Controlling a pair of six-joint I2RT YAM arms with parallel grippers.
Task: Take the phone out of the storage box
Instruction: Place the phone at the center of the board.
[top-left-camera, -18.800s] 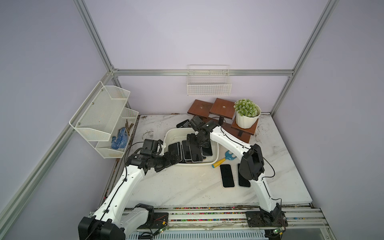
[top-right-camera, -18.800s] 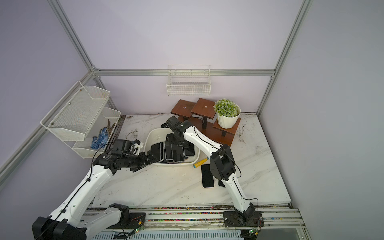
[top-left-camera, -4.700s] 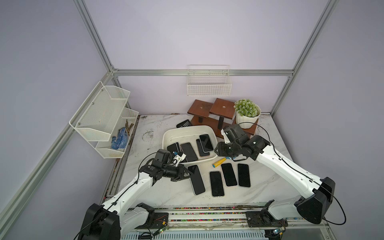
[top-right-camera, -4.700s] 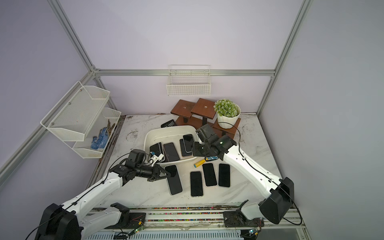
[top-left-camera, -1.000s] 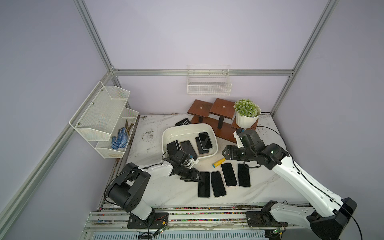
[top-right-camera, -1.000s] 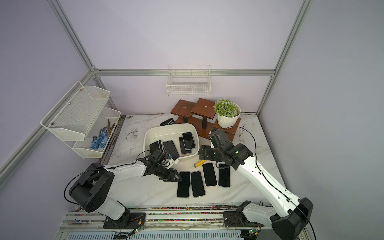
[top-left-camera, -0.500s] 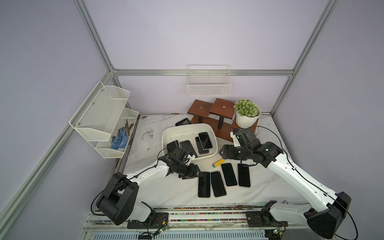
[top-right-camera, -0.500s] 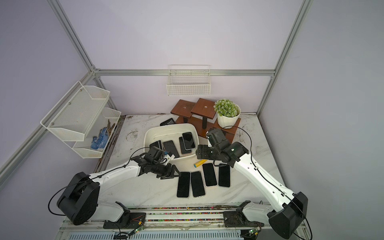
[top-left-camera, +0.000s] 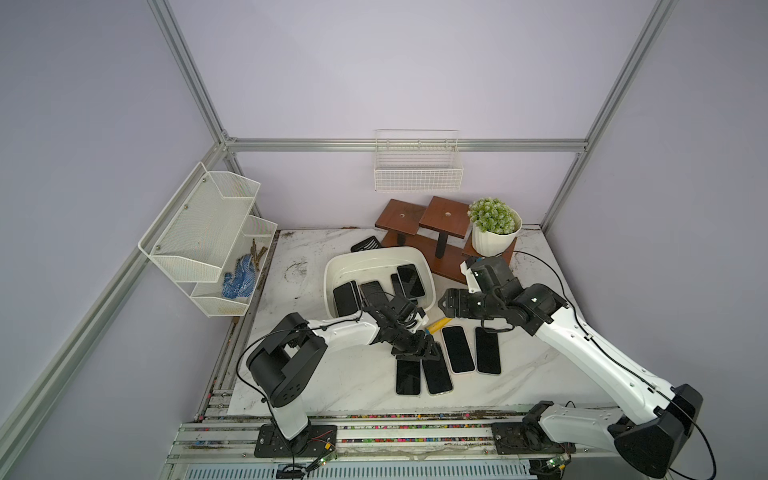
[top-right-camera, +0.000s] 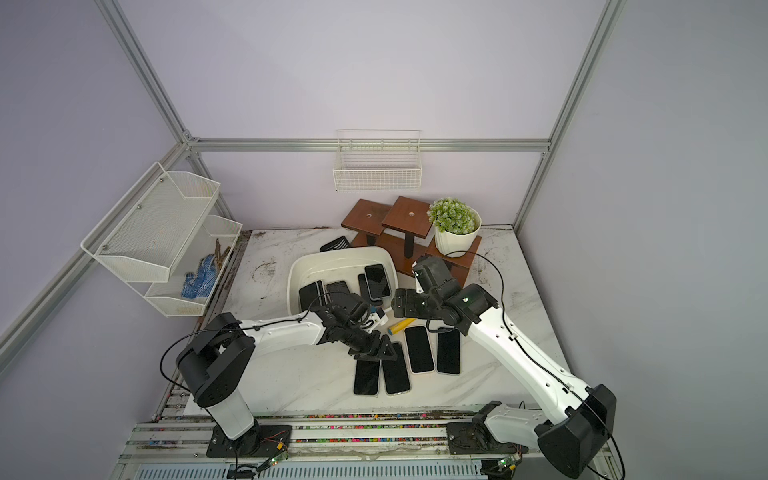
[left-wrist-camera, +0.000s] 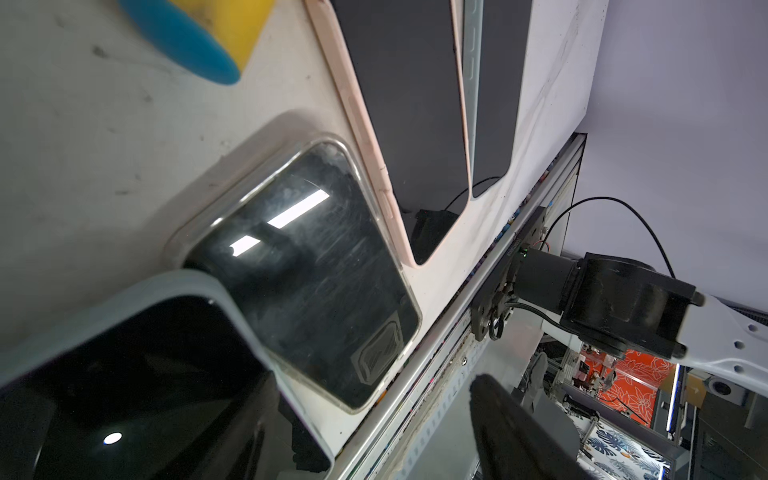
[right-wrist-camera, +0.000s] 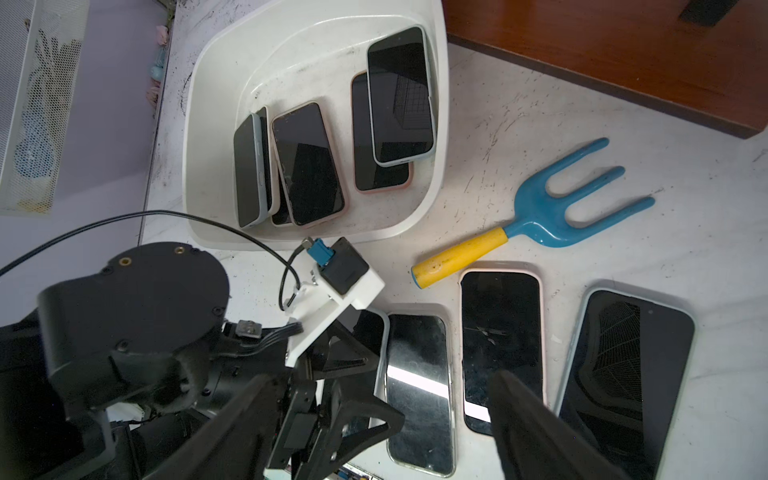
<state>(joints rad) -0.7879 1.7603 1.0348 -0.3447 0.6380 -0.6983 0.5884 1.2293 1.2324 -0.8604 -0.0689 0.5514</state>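
**Four phones out, several left in the box**

Top views: the storage box (top-left-camera: 376, 252) sits mid-table with boxed phones (top-left-camera: 411, 280) inside. Four laid-out phones (top-left-camera: 457, 349) lie flat in a row on the table (top-left-camera: 332, 386), in front of the box. The left gripper (top-left-camera: 415, 348) is low over the box-side ends of the two leftmost. The right gripper (top-left-camera: 444, 303) hovers near the box's corner. Both top views show the same layout (top-right-camera: 340, 251).

Left wrist: fingers (left-wrist-camera: 519, 432) are spread and clamp nothing. The end phone lies flat below.

Right wrist: fingers (right-wrist-camera: 532, 424) are wide apart and empty. At least five boxed phones overlap, one on edge. A garden fork (right-wrist-camera: 540, 220) lies between box and row.

Judgement: under half done. The overlapping ones look fiddly.
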